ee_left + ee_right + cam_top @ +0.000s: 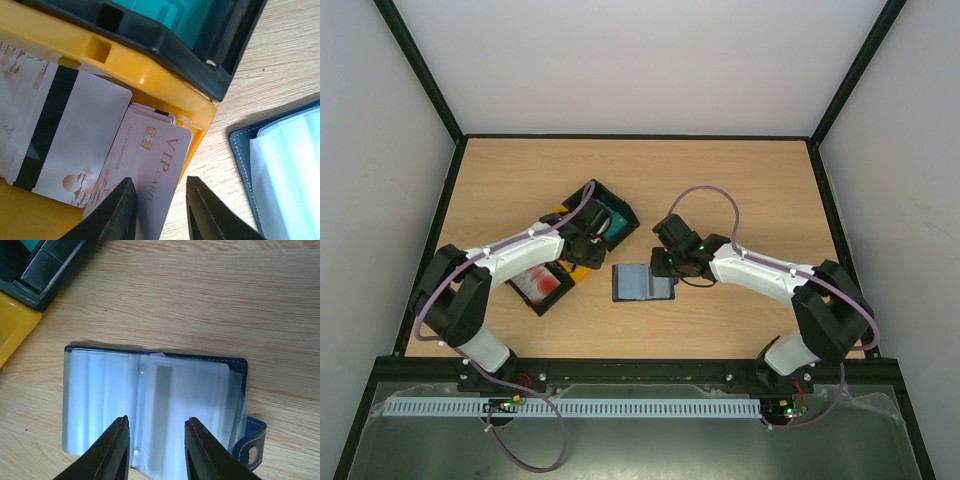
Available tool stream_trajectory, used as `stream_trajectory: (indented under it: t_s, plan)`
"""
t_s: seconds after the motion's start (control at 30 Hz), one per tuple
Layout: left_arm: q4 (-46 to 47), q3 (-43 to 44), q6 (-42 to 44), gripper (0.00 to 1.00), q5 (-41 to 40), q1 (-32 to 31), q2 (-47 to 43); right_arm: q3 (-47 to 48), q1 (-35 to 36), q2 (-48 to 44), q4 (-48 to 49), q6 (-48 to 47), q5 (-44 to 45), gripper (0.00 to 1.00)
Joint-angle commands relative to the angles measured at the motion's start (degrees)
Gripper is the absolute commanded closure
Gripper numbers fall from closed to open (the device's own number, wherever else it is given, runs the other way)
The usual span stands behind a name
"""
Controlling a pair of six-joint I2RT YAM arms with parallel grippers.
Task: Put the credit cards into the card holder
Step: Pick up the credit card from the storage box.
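The card holder [642,283], navy with clear sleeves, lies open on the table; in the right wrist view the card holder [150,385] shows its snap tab [251,451] at the lower right. My right gripper [157,419] hovers open over its sleeves. Whitish credit cards [85,125] lie in the tray's yellow compartment [150,75]. One marked VIP card [150,170] pokes out over the tray's rim. My left gripper [160,179] is open, this card's end between its fingers, the right finger apart from the card's edge. Teal cards [175,15] lie in the black compartment.
The black-and-yellow tray [568,212] stands slantwise left of centre, with red-marked cards [542,283] in its near compartment. Its corner [15,320] lies close to the holder's left side. Black frame rails border the wooden table.
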Motion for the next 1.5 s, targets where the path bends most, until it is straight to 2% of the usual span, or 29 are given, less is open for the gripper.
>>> stream_trajectory:
  t_s: [0.0,0.53,0.97,1.1,1.27,1.47]
  plan:
    - [-1.3,-1.1,0.1,0.73,-0.7,-0.1,-1.2,-0.4,0.0,0.1,0.7,0.3,0.2,0.71]
    - [-2.4,-0.4,0.8,0.97,-0.9,0.4,-3.1,0.7,0.0,0.9,0.6,0.3,0.0,0.71]
    - [-1.6,-1.5,-0.7,0.98,-4.1,1.8,-6.5,1.9,0.0,1.3,2.4,0.7,-2.1,0.7]
    - [-1.2,-1.5,-1.2,0.98,-3.8,1.9,-6.7,1.7,0.1,1.3,7.5,1.4,-8.7,0.7]
    - [-0.5,-1.8,-1.8,0.98,-2.9,3.0,-9.1,-0.4,1.3,3.1,21.9,6.6,-21.2,0.61]
    - [-0.8,-2.2,-3.0,0.98,-2.9,7.3,-15.4,2.1,4.4,6.6,29.2,10.0,-22.3,0.55]
